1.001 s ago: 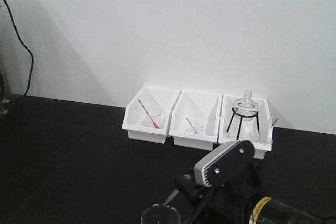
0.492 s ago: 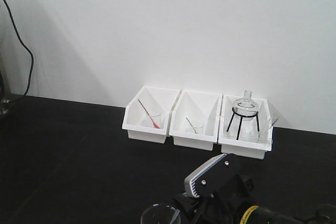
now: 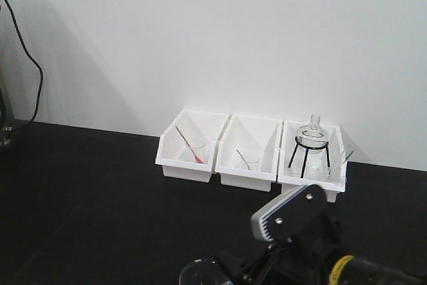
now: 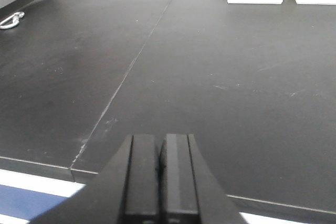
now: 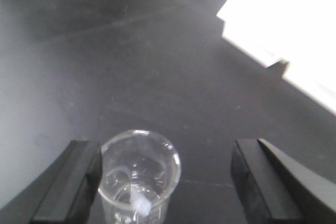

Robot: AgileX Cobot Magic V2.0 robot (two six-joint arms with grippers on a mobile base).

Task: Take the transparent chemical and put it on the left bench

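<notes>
Right gripper [image 5: 165,182], wrist view: jaws spread wide, one finger [image 5: 71,179] at lower left, the other at lower right. The transparent chemical [image 5: 137,174] stands upright between them at bottom centre, tight against the lower-left finger and well apart from the other; contact there cannot be judged. Beaker clear, rolled rim; whether it holds liquid is unclear.

Left gripper [image 4: 160,177], its own view: jaws pressed together, nothing between them, low at bottom centre near the front edge of the black benchtop [image 4: 220,77]. A seam runs from that edge toward the upper middle; bare black surface on both sides.

Front view: beaker rim at the bottom edge, just left of the right arm. Beyond it bare bench, then three white bins [image 3: 251,155] in a row against the white wall. Left bin: small beaker with red stick [image 3: 189,146]. Middle bin: small beaker with green stick [image 3: 245,160]. Right bin: glass flask [image 3: 312,133] on a black tripod. Black cable [image 3: 30,65] hangs at upper left.
</notes>
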